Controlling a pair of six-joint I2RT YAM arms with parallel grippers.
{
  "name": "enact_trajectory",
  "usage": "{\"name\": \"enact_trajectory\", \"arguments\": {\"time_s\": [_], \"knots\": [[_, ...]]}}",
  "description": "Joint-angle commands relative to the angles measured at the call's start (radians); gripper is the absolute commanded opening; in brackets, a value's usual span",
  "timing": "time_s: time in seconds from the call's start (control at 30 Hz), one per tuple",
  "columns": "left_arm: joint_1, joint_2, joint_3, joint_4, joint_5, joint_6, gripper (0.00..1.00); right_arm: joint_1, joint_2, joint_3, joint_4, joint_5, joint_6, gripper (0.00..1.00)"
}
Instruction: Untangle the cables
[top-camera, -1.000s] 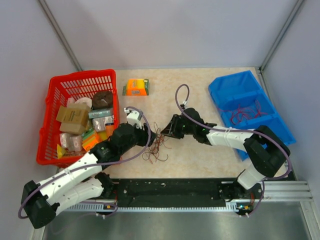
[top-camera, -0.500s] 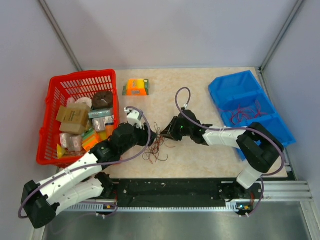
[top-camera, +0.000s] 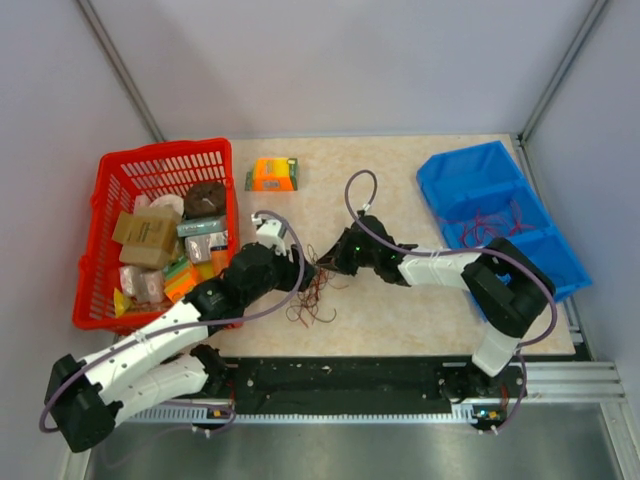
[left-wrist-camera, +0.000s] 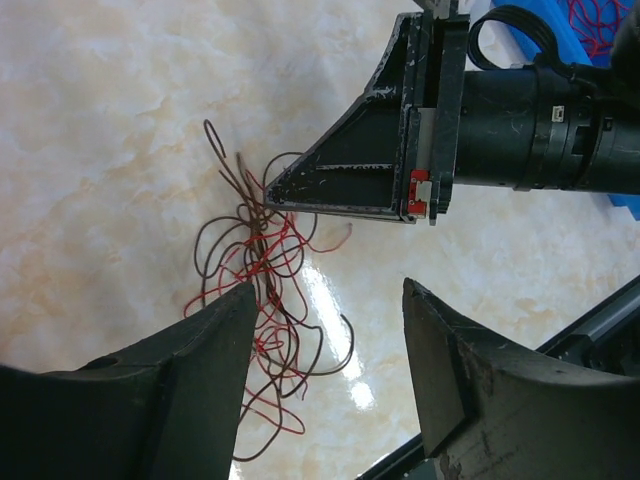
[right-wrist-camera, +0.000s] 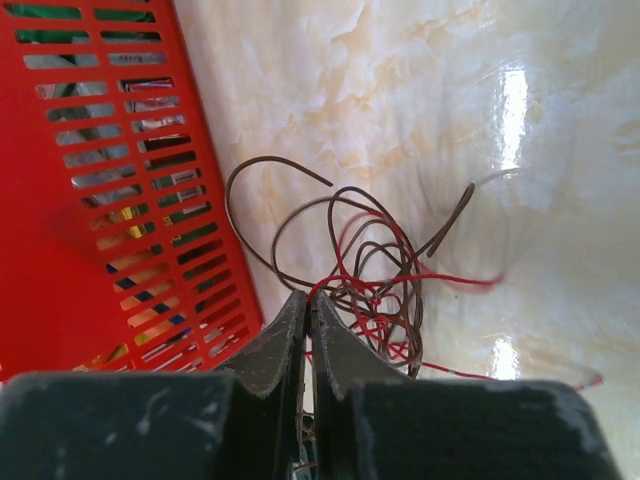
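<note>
The main risk, as I see it, is that a pull from here drags the whole knot along instead of freeing a strand. The cables (top-camera: 312, 290) are hair-thin, red and dark brown loops wound through each other, and nothing pins the bundle to the counter (top-camera: 400, 310). A strand this fine could also slip out of the pinch or get kinked if the pull is sharp. The two tools are nose to nose, so a careless move might knock them together.

The right tool (right-wrist-camera: 307, 300) has its jaws pressed together at the top edge of the cables (right-wrist-camera: 370, 280), and it seems to be nipping a red strand at the very tip. The left tool (left-wrist-camera: 325, 290) is spread wide and holds nothing. One of its fingers sits over the edge of the cables (left-wrist-camera: 265, 290), which lie on the counter between the two tools, just beside the red basket (top-camera: 130, 170).
</note>
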Motion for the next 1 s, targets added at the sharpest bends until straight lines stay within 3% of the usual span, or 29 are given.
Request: {"name": "enact_trajectory", "arguments": {"time_s": [0.0,0.07,0.2,0.43,0.57,0.63,0.73,0.9,0.97], "knots": [[0.025,0.1,0.092,0.049,0.129,-0.057,0.66,-0.013,-0.032,0.032,0.059,0.032,-0.054,0.0],[0.029,0.186,0.159,-0.006,0.081,-0.092,0.7,-0.032,-0.067,0.003,0.067,0.014,-0.085,0.0],[0.086,0.363,0.3,-0.127,0.041,-0.14,0.69,-0.039,-0.179,-0.141,0.183,-0.011,-0.129,0.0],[0.117,0.48,0.316,-0.045,-0.012,-0.119,0.66,-0.041,-0.276,-0.223,0.254,-0.064,-0.175,0.0],[0.118,0.525,0.281,0.043,0.097,-0.089,0.78,-0.039,-0.328,-0.232,0.233,-0.054,-0.197,0.0],[0.121,0.567,0.281,0.04,0.174,-0.1,0.8,-0.039,-0.348,-0.226,0.219,-0.058,-0.203,0.0],[0.123,0.621,0.258,0.061,0.231,-0.118,0.75,-0.042,-0.401,-0.212,0.164,-0.048,-0.21,0.0],[0.128,0.66,0.163,0.158,0.249,-0.137,0.56,-0.042,-0.586,-0.136,-0.064,0.021,-0.279,0.0],[0.128,0.659,0.137,0.173,0.249,-0.14,0.57,-0.042,-0.677,-0.096,-0.169,0.064,-0.315,0.0]]}}
